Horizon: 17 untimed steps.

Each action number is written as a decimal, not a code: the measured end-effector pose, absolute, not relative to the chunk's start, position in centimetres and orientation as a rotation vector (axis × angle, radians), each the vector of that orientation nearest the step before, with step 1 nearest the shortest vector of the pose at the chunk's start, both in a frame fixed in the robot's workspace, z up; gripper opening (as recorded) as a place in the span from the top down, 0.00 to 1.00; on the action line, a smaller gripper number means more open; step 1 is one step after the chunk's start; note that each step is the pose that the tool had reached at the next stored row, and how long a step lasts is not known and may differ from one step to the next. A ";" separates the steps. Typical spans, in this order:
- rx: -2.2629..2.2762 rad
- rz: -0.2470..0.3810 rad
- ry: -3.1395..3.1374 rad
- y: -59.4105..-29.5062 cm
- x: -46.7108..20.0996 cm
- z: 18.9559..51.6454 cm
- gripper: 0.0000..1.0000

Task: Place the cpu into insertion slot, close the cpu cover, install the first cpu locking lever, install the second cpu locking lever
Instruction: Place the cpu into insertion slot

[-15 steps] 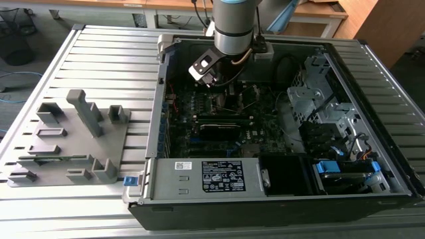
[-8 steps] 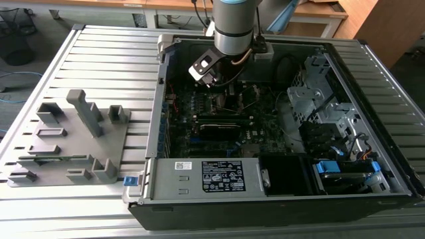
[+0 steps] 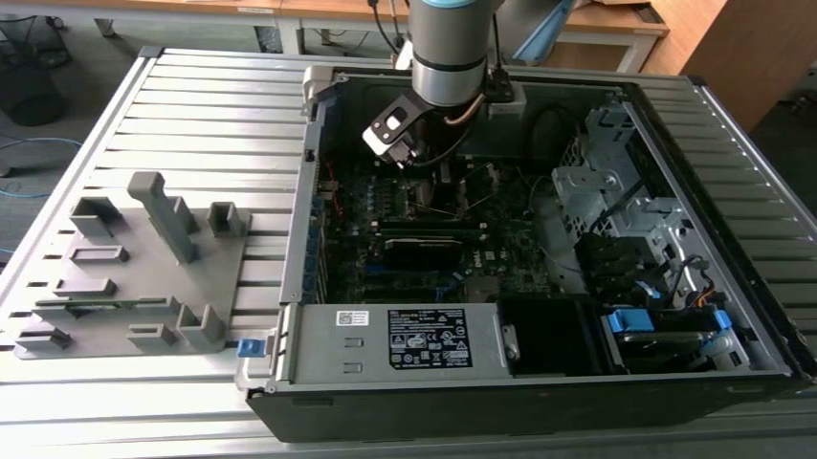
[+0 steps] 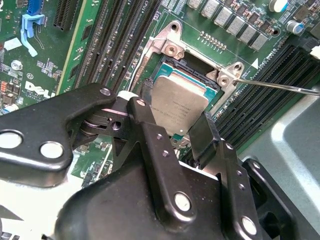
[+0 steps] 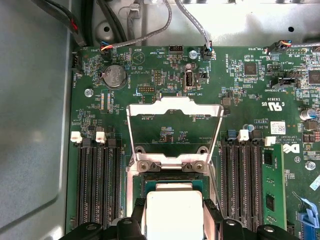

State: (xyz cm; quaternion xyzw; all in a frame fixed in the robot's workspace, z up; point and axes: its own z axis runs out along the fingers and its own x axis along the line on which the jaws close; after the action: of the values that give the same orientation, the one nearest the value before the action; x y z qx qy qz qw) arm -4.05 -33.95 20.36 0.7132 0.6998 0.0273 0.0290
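Note:
My gripper [image 4: 172, 117] is shut on the cpu [image 4: 181, 100], a flat grey-silver square chip pinched at two opposite edges between black fingers [image 4: 145, 125]. The chip sits just over the insertion slot [image 4: 186, 70], a dark square socket with a metal rim; whether it touches the slot I cannot tell. In the first wrist view the cpu [image 5: 174, 200] glares white above the slot [image 5: 172, 181], and the cpu cover [image 5: 175, 106] stands open beyond it, swung up on its hinge. A thin wire locking lever [image 4: 280, 86] sticks out free beside the socket. In the exterior view the gripper [image 3: 414, 161] is down inside the computer case.
Long black memory slots [image 5: 97, 185] flank the socket on both sides, with a green module [image 5: 272, 185] in one. Cables [image 5: 150, 30] cross the board's far edge. Grey case wall [image 5: 35, 125] is close. A grey fixture plate [image 3: 128, 277] lies outside the case, at the exterior view's left.

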 end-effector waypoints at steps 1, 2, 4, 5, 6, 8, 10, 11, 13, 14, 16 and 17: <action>2.200 0.084 2.159 -34.0 -4.1 20.4 0.46; 2.200 0.085 2.159 -34.0 -4.0 20.3 0.46; 2.200 0.085 2.159 -34.0 -4.0 20.2 0.46; 2.200 0.084 2.159 -34.0 -4.0 20.1 0.46; 2.200 0.084 2.159 -34.0 -4.0 20.1 0.46; 2.200 0.084 2.159 -34.0 -4.0 19.9 0.46; 2.201 0.084 2.158 -34.0 -4.1 19.9 0.46; 2.201 0.084 2.158 -34.0 -4.0 19.9 0.46; 2.200 0.084 2.159 -34.0 -3.9 19.9 0.46; 2.201 0.084 2.158 -34.0 -3.9 19.9 0.46; 2.201 0.085 2.158 -33.9 -3.9 19.9 0.46; 2.201 0.086 2.159 -33.9 -3.9 19.8 0.46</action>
State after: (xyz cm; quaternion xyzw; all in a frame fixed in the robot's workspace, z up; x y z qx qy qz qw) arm -3.92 -33.89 19.84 0.7134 0.6996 0.0278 0.0287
